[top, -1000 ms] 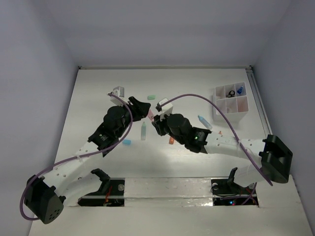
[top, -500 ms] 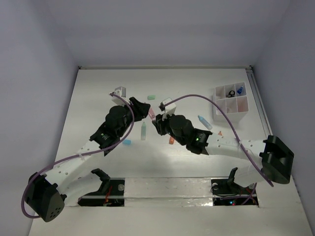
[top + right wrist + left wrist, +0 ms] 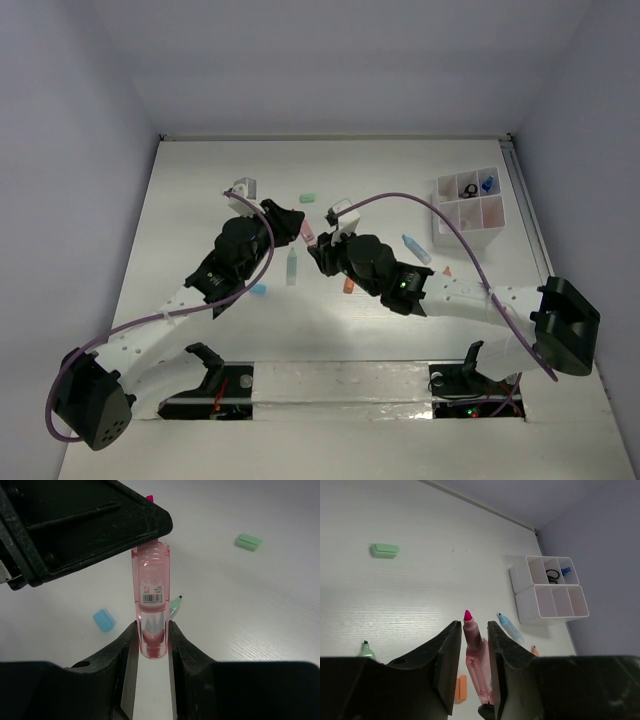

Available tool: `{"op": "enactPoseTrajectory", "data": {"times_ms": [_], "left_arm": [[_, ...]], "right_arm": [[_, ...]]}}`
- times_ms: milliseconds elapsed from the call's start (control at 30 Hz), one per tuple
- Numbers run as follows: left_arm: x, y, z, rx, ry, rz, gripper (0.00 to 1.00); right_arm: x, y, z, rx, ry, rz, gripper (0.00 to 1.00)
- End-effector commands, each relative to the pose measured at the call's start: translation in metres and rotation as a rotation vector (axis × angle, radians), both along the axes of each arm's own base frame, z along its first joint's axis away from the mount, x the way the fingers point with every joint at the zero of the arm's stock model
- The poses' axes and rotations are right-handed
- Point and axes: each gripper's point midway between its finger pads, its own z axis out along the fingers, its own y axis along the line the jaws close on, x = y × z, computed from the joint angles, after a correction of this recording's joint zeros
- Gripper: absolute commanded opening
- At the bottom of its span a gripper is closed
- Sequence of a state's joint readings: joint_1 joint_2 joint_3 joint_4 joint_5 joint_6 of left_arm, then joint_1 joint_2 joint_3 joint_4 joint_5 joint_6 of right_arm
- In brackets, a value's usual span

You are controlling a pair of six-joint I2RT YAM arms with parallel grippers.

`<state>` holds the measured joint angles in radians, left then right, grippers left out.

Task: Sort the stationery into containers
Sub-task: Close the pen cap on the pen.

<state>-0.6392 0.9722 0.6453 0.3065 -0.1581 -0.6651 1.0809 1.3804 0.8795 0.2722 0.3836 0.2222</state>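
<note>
Pinching the butt end of the pink highlighter (image 3: pixel 150 605) in the right end effector (image 3: pixel 150 630) and clamping its tip end in the left end effector (image 3: pixel 472 627), holding it over the middle of the worktop (image 3: pixel 200 200), well left of the white compartment tray (image 3: pixel 525 580) at the far right.

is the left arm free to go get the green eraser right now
Probably not yet: the left gripper straddles the pink marker, which the right gripper grips. The green eraser itself lies near, with bare table between.
</note>
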Motion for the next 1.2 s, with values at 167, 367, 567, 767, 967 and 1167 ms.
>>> {"op": "enactPoseTrajectory", "data": {"times_ms": [167, 367, 567, 767, 967, 1167], "left_arm": [[0.002, -0.005, 0.023, -0.059, -0.092, -0.023, 0.0], [0.006, 0.011, 0.033, 0.017, -0.131, 0.045, 0.0], [0.012, 0.034, 0.03, 0.12, -0.145, 0.146, 0.0], [0.007, 0.022, 0.039, 0.128, -0.215, 0.063, 0.0], [0.001, 0.008, 0.04, 0.129, -0.217, -0.024, 0.17], [-0.013, 0.024, 0.053, 0.093, -0.243, 0.012, 0.39]], "right_arm": [[-0.004, 0.006, 0.018, 0.097, -0.004, 0.025, 0.0], [-0.015, 0.005, 0.007, 0.068, 0.045, 0.066, 0.0], [-0.047, 0.006, -0.01, 0.006, 0.163, 0.207, 0.0], [-0.066, -0.001, -0.007, -0.027, 0.241, 0.262, 0.0], [-0.067, -0.012, 0.015, -0.153, 0.325, 0.295, 0.0], [-0.047, -0.027, 0.03, -0.165, 0.352, 0.28, 0.0]]}}
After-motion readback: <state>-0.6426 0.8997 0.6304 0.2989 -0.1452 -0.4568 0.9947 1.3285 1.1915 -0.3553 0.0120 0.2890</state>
